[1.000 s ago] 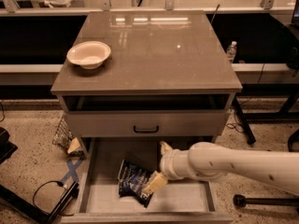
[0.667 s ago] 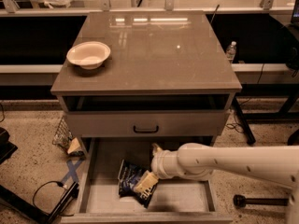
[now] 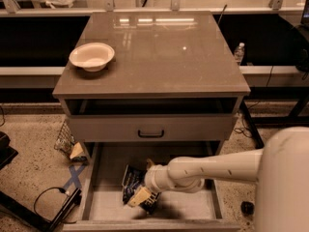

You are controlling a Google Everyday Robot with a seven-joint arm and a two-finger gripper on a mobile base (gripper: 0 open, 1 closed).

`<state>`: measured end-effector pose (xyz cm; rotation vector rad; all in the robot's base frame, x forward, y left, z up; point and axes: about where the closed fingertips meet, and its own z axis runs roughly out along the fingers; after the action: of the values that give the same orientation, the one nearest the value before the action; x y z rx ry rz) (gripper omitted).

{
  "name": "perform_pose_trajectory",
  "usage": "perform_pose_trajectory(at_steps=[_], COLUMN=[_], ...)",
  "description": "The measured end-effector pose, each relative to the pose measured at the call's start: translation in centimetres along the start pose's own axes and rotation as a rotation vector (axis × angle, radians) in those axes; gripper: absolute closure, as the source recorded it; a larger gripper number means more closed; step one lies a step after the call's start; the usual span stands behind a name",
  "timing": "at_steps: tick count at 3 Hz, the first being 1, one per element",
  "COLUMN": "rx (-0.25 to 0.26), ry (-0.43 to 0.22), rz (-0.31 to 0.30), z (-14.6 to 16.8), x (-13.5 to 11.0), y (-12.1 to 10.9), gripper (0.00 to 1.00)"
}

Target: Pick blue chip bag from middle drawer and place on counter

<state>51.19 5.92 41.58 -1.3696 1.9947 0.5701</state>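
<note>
Low centre of the frame, the gripper (image 3: pixel 141 197) hides the lower right part of the dark-blue glossy foil chip bag (image 3: pixel 130 178).

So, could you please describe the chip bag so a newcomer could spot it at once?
Below the counter, find the pulled-out drawer. The bag lies left of centre on its floor, at the gripper. It is the only dark, glossy packet there.

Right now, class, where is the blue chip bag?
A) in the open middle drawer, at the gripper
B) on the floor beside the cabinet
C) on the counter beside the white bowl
A: the blue chip bag lies in the open middle drawer with the gripper down at it; the counter bears the white bowl.
</note>
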Motion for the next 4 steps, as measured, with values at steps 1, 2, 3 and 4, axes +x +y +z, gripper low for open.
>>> perform_pose_trajectory(at_steps=[1,2,3,4], rx=[-0.020,-0.035,-0.062,-0.056], ry=[0.014,-0.009,-0.092,-0.197], rz=[-0.011,-0.013,-0.034,-0.046], z=[2.6,3.4,2.4,-3.3], x=[0.1,-0.6,-2.7,-5.0], y=[1.0,1.5,2.3,2.2], gripper=[0.14,0.38,0.61,0.84])
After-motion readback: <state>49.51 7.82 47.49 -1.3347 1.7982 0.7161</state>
